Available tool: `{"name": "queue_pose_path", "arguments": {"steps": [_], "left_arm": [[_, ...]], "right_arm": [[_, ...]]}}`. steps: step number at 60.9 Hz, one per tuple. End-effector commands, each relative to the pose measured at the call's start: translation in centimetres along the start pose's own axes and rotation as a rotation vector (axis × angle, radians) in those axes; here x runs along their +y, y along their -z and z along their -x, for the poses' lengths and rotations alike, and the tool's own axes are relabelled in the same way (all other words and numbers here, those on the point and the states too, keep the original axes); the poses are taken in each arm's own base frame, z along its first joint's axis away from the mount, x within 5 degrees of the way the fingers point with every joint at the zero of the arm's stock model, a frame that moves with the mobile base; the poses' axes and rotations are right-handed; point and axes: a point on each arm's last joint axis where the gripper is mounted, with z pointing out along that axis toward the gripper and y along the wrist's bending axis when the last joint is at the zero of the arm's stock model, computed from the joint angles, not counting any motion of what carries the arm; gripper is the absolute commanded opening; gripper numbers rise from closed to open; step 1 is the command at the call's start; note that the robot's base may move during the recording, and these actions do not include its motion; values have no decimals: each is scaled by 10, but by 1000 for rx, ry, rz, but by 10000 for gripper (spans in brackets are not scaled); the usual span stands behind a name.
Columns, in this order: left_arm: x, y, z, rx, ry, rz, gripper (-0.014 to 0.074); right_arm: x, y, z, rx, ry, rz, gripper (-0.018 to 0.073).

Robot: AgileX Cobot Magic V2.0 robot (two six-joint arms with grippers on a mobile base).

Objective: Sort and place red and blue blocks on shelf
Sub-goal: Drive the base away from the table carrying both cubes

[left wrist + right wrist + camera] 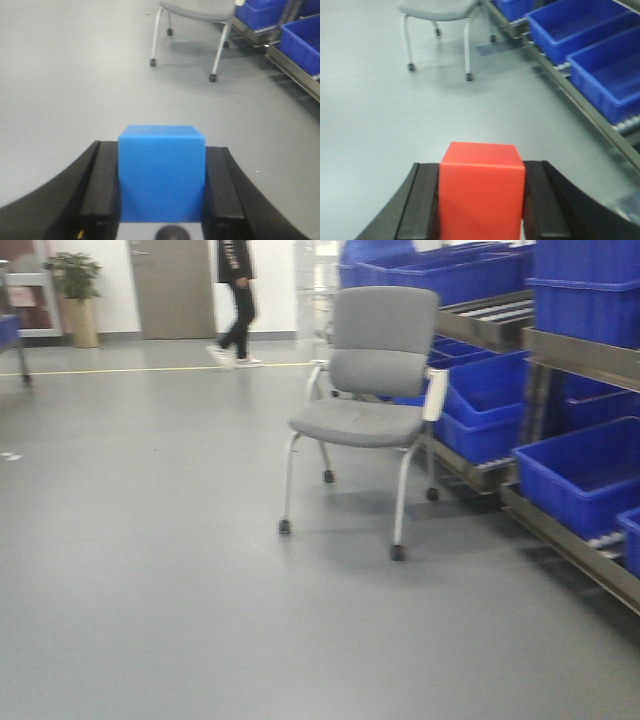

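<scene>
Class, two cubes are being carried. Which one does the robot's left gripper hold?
The light blue cube, clamped in the left gripper; the red cube sits in the right gripper.

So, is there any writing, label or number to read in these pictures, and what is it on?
Nothing here reads clearly.
White lettering on the walking person's black top: too blurred to read.
Reddish panel at the far left: too blurred.
The blue block, red block and blue bins show no markings.
</scene>
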Motion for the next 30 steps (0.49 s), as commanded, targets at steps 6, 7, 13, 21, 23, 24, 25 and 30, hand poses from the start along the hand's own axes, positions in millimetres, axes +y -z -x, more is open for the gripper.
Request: {"name": "queue_pose_path", "arguments": {"steps": [6, 7, 13, 21, 23, 24, 25, 30], "left_arm": [[-5, 3, 17, -104, 3, -39, 126], [-5, 3, 17, -104, 3, -39, 126], [-5, 3, 17, -104, 3, -39, 126], [-5, 3, 17, -104, 3, -39, 126], [-5, 3, 17, -104, 3, -39, 126], [-5, 3, 17, -104, 3, -39, 126], [-5, 3, 17, -104, 3, -39, 126], [-5, 3, 17, -104, 3, -39, 126]], "right_arm": [[2, 3, 16, -103, 3, 15, 49], [2, 3, 16, -103, 3, 15, 49], [2, 3, 16, -103, 3, 15, 49], [2, 3, 16, -103, 3, 15, 49], [2, 3, 16, -103, 3, 15, 49], [2, 3, 16, -103, 3, 15, 49], [2, 3, 16, -103, 3, 15, 49], [2, 3, 16, -103, 3, 15, 49]]}}
